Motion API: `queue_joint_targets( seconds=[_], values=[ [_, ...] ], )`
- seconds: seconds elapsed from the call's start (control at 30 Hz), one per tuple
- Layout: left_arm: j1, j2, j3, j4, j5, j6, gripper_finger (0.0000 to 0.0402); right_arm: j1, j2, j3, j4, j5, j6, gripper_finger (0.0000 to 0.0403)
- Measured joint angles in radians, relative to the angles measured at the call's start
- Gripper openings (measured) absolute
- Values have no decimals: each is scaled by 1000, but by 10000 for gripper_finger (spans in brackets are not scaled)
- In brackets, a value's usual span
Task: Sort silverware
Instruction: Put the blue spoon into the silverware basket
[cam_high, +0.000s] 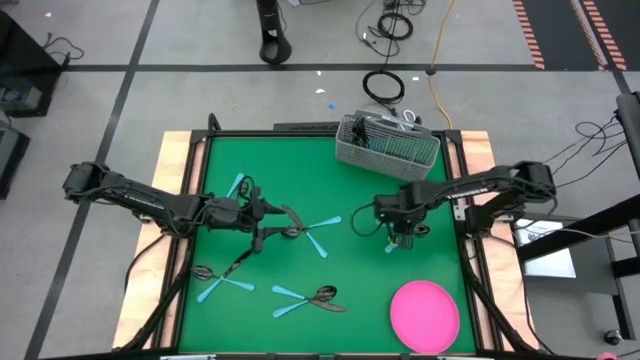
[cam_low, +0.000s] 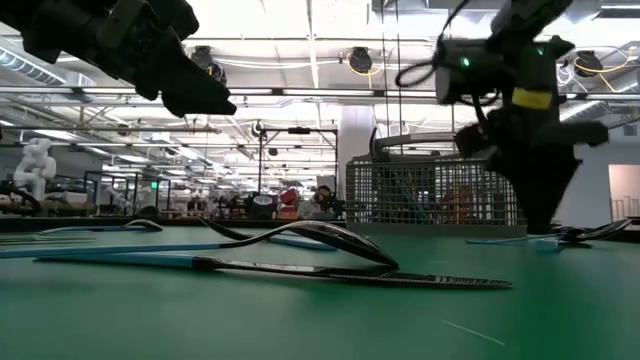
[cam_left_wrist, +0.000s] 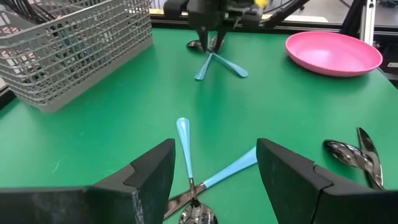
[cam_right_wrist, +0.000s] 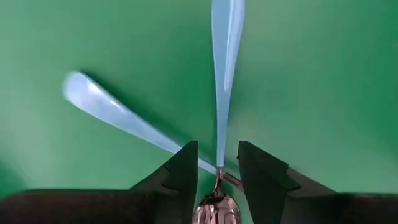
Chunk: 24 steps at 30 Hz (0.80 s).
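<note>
I judge the sorting barely begun: most of the silverware lies scattered on the green table, well apart from the wire-mesh caddy at the far edge. The caddy appears to hold something, but I cannot tell what. My right gripper is down at the mat on the near side of the caddy, between it and the pink plate, its fingers narrowly parted either side of a spoon where a second blue handle crosses it; not yet clamped, as far as I see. My left gripper hovers farther from the caddy, toward the table's middle, jaws spread wide over a crossed pair. Two more clusters wait at the near edge.
</note>
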<state>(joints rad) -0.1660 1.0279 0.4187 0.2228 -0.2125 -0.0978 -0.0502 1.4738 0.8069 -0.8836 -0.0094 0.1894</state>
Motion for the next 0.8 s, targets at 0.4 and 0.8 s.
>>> queue_joint_targets(
  seconds=[0.4,0.8],
  values=[
    [0,0,0,1,0,1,228,-3,0,-67,100,9,0,104],
    [0,0,0,0,0,2,228,-2,41,-72,91,40,9,49]
  ],
)
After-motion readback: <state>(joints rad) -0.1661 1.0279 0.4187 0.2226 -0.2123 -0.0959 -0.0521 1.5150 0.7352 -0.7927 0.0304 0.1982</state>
